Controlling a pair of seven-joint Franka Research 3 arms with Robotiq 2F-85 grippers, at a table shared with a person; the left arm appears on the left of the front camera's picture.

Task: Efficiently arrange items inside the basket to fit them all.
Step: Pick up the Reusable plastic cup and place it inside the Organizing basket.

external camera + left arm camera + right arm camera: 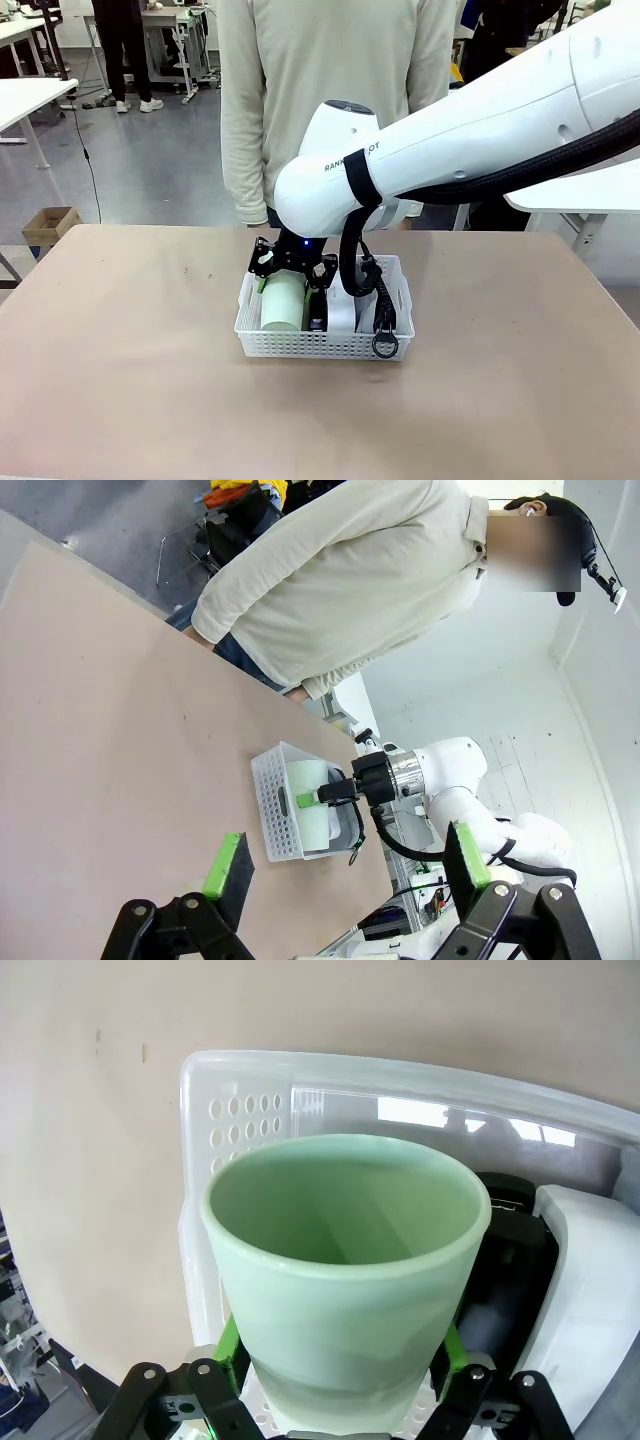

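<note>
The wide table with a matt beige-brown top (120, 380) stands on a smooth grey floor (150, 160) that shines a little under even light. On the floor near the table's far left corner sits a small open brown cardboard box (50, 225). A thin black cable (88, 160) runs down across the floor. At the left edge is a white table with thin metal legs (25, 100). Farther back stand white workbenches (170, 30). At the right is another white tabletop (580, 195).
</note>
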